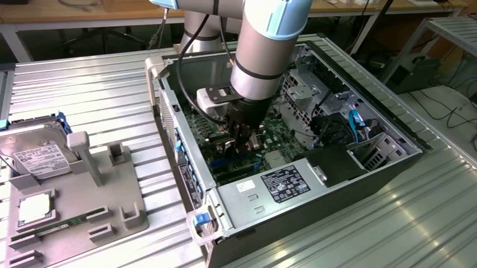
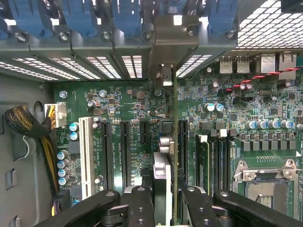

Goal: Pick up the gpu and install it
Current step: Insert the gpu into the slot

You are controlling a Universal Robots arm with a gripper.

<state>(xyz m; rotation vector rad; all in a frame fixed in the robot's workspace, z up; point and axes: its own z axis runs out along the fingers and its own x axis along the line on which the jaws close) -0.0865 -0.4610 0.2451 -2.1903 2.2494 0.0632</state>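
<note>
My gripper (image 2: pixel 163 201) is shut on the gpu (image 2: pixel 163 158), which I see edge-on between the black fingers (image 2: pixel 142 205): a thin green board edge with a silver and black body. The card stands upright over the green motherboard (image 2: pixel 118 109), beside the long black expansion slots (image 2: pixel 125 151), and its far end reaches toward the rear slot openings (image 2: pixel 163 73). Whether its edge sits in a slot I cannot tell. In the exterior view the gripper (image 1: pixel 242 138) is low inside the open computer case (image 1: pixel 173 120), close over the motherboard (image 1: pixel 277 137).
A grey power supply (image 1: pixel 287 184) fills the case's near end, and drive cages (image 1: pixel 302 95) line the far wall. To the exterior view's left a grey parts holder (image 1: pixel 97 195) carries a hard drive (image 1: pixel 33 156), a processor (image 1: pixel 33 207) and a memory stick (image 1: pixel 56 226). Yellow-black cables (image 2: pixel 28 127) hang beside the motherboard.
</note>
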